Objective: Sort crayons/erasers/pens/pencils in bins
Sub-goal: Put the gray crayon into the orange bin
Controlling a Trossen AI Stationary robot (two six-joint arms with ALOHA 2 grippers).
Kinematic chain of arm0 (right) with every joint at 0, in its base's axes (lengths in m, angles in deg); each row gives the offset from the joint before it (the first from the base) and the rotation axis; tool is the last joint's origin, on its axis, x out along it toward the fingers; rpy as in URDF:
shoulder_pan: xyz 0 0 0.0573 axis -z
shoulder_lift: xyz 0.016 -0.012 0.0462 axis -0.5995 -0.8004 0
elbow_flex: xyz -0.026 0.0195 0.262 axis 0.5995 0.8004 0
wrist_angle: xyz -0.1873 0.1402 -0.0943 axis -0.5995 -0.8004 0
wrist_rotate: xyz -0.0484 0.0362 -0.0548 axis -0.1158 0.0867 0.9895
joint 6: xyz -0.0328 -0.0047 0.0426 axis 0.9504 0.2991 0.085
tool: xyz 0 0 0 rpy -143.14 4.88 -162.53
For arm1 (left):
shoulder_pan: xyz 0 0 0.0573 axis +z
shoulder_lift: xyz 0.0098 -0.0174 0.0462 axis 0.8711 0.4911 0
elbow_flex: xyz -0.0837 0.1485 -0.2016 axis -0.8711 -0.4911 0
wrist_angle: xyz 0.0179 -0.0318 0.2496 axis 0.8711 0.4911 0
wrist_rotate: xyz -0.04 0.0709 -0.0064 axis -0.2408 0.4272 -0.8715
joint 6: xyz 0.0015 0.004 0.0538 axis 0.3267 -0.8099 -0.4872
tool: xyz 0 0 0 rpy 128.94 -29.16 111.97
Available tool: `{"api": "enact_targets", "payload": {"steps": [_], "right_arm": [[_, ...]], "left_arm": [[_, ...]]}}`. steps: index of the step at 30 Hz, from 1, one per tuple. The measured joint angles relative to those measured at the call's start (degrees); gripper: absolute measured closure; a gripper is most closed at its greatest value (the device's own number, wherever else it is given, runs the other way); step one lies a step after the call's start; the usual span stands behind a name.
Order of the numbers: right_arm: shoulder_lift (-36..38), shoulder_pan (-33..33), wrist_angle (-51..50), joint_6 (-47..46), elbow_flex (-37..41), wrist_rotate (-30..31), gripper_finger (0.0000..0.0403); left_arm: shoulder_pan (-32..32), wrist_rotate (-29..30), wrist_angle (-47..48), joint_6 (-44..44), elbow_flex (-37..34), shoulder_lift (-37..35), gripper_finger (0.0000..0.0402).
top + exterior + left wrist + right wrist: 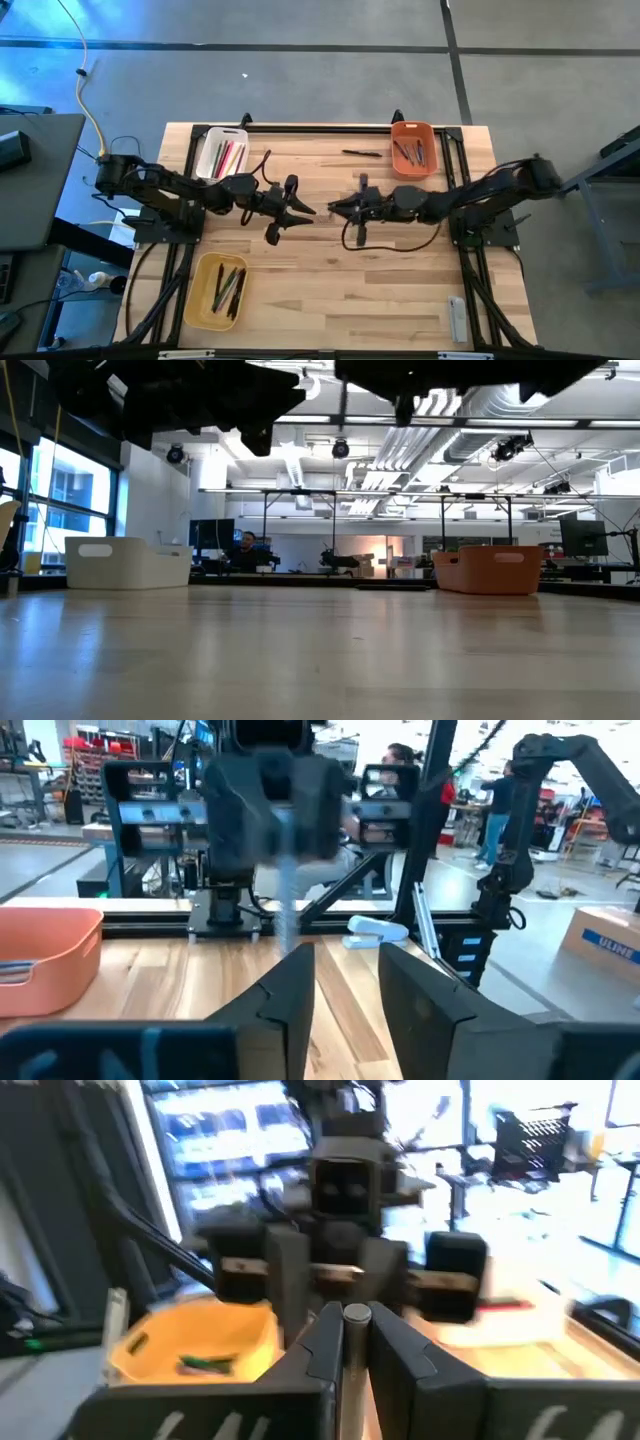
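Sorting nearly done — one pen [362, 153] left on table. Right gripper [356, 1342] clamps a pencil [356, 1316]; left gripper [345, 982] parted, empty.

Both end effectors [303, 211] [338, 207] mid-table, facing.

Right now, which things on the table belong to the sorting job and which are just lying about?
Job: white bin, orange bin, yellow bin, with sticks inside; loose dark pen near the orange bin; grey stick in the right gripper.
Lying about: grey flat bar.
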Motion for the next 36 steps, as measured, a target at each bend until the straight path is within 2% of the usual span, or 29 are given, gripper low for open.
{"api": "enact_targets", "payload": {"steps": [6,10,13,18,22,27,31,36], "right_arm": [[11.84,1.81,-22.45,-2.22,0.0,9.11,0.0386],[18.83,5.85,-38.35,-7.12,0.0,16.21,0.0386],[22.24,11.25,-49.82,-11.41,-0.17,18.26,0.0386],[23.0,23.98,-63.97,-14.05,-1.12,18.73,0.0386],[20.71,35.65,-68.32,-12.14,-1.16,15.77,0.0386],[14.44,48.89,-68.0,-6.83,-1.22,8.58,0.0386],[8.15,54.82,-66.05,-2.9,-1.22,5.34,0.0386],[1.69,58.97,-63.18,-0.76,-1.22,3.39,0.0386]], "left_arm": [[-1.42,1.99,3.26,-2.04,-0.04,-0.65,0.0339],[-4.93,10.05,3.4,-2.58,-2.15,-0.65,0.0373],[-7.69,15.7,2.1,-2.63,-3.98,-0.65,0.0394],[-10.91,18.8,-5.8,-2.65,-8.43,-0.65,0.0398],[-12.08,22.0,-10.55,-2.6,-11.23,-0.65,0.0397],[-12.32,23.08,-10.75,-2.63,-12.08,-0.63,0.0401],[-12.36,23.08,-10.79,-2.88,-12.15,-0.63,0.0401],[-12.34,23.08,-10.79,-4.11,-12.15,-0.63,0.0401]]}}
